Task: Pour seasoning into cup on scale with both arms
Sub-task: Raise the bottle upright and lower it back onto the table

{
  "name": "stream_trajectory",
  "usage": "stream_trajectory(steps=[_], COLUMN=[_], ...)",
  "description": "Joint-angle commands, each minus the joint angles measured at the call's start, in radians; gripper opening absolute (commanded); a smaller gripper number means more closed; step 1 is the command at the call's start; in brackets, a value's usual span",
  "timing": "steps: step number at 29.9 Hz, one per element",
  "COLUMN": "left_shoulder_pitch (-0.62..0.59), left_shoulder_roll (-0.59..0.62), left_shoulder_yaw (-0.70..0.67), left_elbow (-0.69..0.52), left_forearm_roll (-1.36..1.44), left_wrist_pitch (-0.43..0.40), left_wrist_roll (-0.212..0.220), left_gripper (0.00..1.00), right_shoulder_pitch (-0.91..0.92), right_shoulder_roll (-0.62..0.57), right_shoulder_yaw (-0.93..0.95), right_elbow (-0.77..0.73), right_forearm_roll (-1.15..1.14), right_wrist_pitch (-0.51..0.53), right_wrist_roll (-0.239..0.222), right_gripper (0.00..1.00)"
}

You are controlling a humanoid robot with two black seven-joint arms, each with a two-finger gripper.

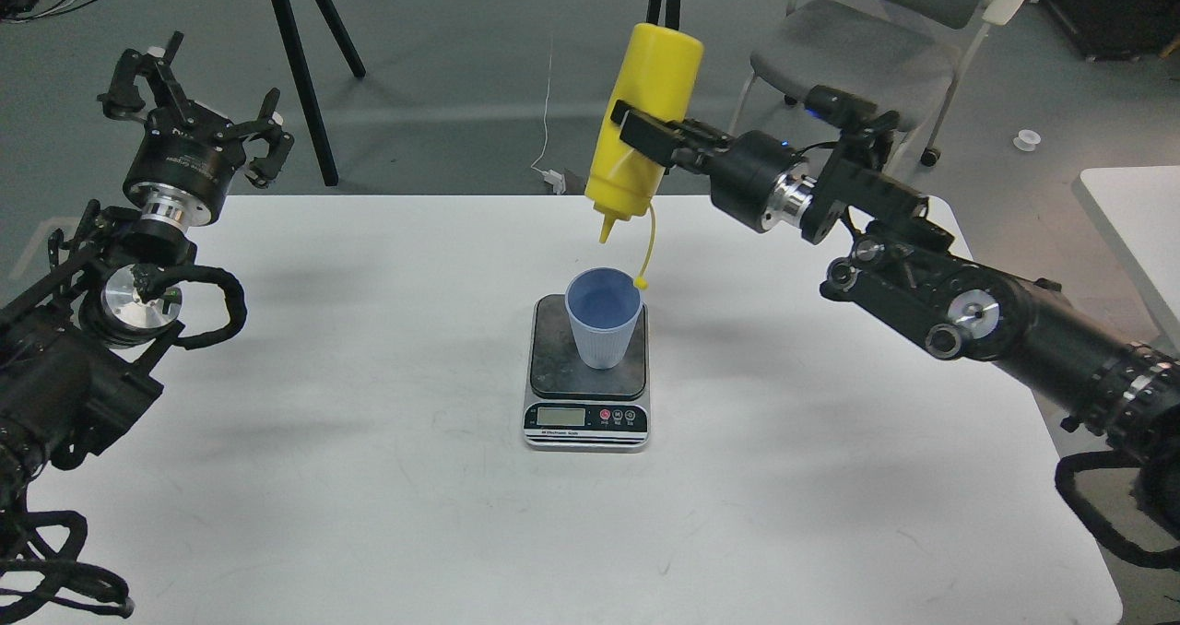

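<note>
Head view: one bottle (643,127), one cup (604,318), one scale (587,373), two arms.

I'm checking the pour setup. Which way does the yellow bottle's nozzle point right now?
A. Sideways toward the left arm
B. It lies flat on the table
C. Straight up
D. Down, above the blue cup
D: the right gripper holds the yellow bottle inverted, its nozzle tip hanging above the blue cup, which stands on the scale; the tethered cap dangles beside the cup's rim.

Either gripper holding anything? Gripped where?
Right gripper clamps the inverted bottle around mid-body, nozzle down. Left gripper is open, holding nothing.
</note>
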Motion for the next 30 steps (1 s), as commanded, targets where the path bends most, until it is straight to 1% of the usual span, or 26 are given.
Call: stream_trajectory(steps=[1, 6, 9, 14, 17, 19, 22, 26, 30], left_shoulder_pitch=[-0.005, -0.006, -0.006, -0.006, -0.006, -0.006, -0.006, -0.005, 0.000], left_shoulder_roll=[-0.009, -0.013, -0.010, -0.007, -0.010, -0.012, -0.013, -0.015, -0.015], left_shoulder_yaw=[-0.001, -0.001, -0.001, 0.000, 0.000, 0.000, 0.002, 0.005, 0.011], left_elbow=[0.000, -0.002, -0.002, -0.002, -0.002, -0.002, -0.002, -0.002, -0.003], left_forearm_roll=[0.000, 0.000, 0.000, 0.002, 0.002, 0.002, 0.002, 0.003, 0.005], left_wrist_pitch=[0.000, 0.000, 0.000, 0.000, 0.000, 0.000, 0.000, 0.000, 0.000], left_wrist_roll=[0.001, 0.000, 0.000, 0.000, 0.000, 0.000, 0.000, -0.002, -0.002], left_gripper=[0.99, 0.99, 0.99, 0.99, 0.99, 0.99, 1.00, 0.99, 0.99], right_shoulder_pitch=[-0.007, -0.068, -0.129, -0.253, -0.327, -0.376, -0.454, -0.580, -0.661], right_shoulder_roll=[-0.107, -0.190, -0.208, -0.202, -0.192, -0.179, -0.120, -0.072, 0.020], right_shoulder_yaw=[0.008, 0.029, 0.031, 0.034, 0.039, 0.042, 0.078, 0.184, 0.262], right_elbow=[0.003, -0.006, -0.008, -0.005, -0.005, -0.002, 0.000, 0.005, 0.005], right_forearm_roll=[0.313, 0.707, 0.917, 1.207, 1.353, 1.410, 1.450, 1.466, 1.473], right_wrist_pitch=[0.106, 0.272, 0.350, 0.445, 0.465, 0.465, 0.465, 0.465, 0.465], right_wrist_roll=[0.000, -0.011, -0.017, -0.026, -0.026, -0.026, -0.026, -0.028, -0.029], right_gripper=[0.40, 0.40, 0.40, 0.40, 0.40, 0.40, 0.41, 0.41, 0.41])
